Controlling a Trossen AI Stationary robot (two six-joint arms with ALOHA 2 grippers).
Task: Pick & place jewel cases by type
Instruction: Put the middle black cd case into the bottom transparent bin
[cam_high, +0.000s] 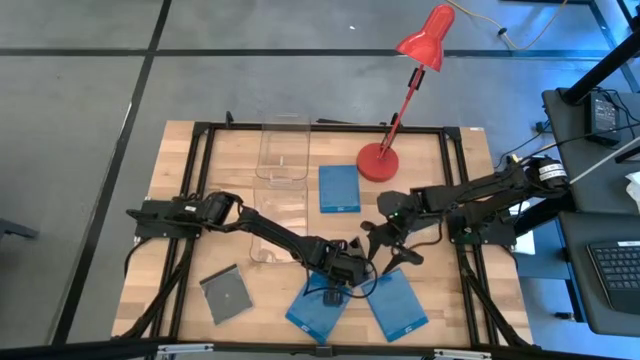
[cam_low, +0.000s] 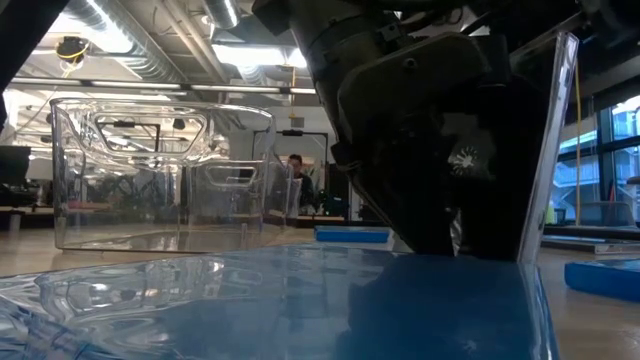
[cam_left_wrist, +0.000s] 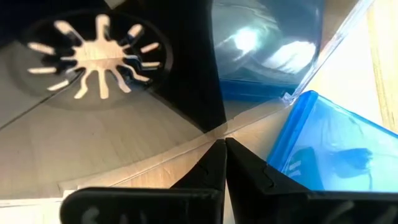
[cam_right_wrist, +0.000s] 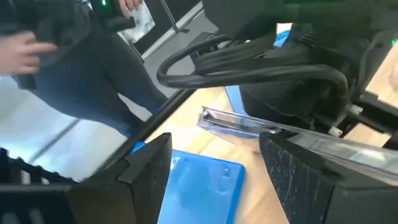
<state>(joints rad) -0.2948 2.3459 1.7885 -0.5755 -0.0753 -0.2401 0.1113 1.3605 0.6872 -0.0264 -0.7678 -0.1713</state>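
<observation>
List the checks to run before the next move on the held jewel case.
1. Left gripper grip: ok, shut on an edge of the clear jewel case.
2. Right gripper: ok, open, right beside the held case.
3. Arm spacing: not ok, both grippers crowd together above the front blue cases.
4. Held case free of the blue case beneath: cannot tell.
5. Clear bins: ok, upright, left arm reaching over the front one.
6. Grey case: ok, flat, apart from both arms.
</observation>
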